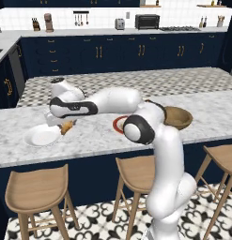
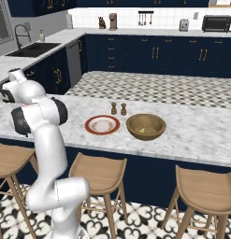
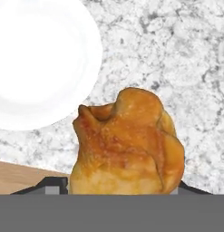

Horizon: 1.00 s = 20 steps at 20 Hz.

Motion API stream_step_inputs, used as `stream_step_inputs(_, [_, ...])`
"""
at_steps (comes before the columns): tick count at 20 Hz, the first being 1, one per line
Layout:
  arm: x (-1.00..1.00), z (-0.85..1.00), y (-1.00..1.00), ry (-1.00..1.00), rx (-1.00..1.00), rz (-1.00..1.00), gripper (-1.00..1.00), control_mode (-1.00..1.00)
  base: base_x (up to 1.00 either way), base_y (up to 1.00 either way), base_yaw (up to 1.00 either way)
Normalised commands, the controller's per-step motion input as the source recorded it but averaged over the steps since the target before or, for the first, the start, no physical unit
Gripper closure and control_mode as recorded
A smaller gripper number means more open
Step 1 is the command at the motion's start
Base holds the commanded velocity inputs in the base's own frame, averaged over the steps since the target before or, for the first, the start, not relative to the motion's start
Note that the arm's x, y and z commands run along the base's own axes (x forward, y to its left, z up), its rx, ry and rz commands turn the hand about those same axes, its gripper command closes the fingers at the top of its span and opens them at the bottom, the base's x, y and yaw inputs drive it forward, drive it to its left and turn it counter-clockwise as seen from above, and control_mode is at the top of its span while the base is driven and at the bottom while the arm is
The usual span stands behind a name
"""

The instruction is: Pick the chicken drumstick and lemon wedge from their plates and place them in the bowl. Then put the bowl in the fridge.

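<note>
The golden-brown chicken drumstick [image 3: 127, 145] sits between the fingertips of my gripper [image 3: 122, 186], which is shut on it. It hangs over bare marble just right of the plain white plate [image 3: 36, 59]. From the left base view the gripper [image 1: 62, 123] reaches down at the counter's left with the drumstick [image 1: 68, 126] beside the white plate [image 1: 40, 137]. The wooden bowl [image 2: 135, 122] stands to the right with the pale lemon wedge [image 2: 143, 131] inside. The red-rimmed plate [image 2: 90, 125] next to it holds nothing. The fridge is out of view.
Two brown pepper shakers [image 2: 118, 108] stand behind the red-rimmed plate. Wooden stools [image 1: 36, 188] line the counter's near side. My own arm [image 1: 136, 126] covers part of the red-rimmed plate [image 1: 116, 124] and the bowl [image 1: 181, 118] in the left base view.
</note>
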Motion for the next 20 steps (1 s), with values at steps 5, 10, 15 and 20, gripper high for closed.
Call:
stream_step_inputs(5, [-0.67,0.29,-1.0,-0.04,0.07,0.02,1.0,-1.0,0.0,0.0,0.0])
stream_step_inputs(10, [-0.15,0.7,-1.0,0.0,0.07,0.0,1.0,-1.0,0.0,0.0,0.0])
stream_step_inputs(15, [0.02,0.75,-1.0,0.11,0.0,-0.04,1.0,-1.0,0.0,0.0,0.0])
stream_step_inputs(20, [0.14,0.28,-1.0,0.21,-0.09,-0.08,1.0,-1.0,0.0,0.0,0.0])
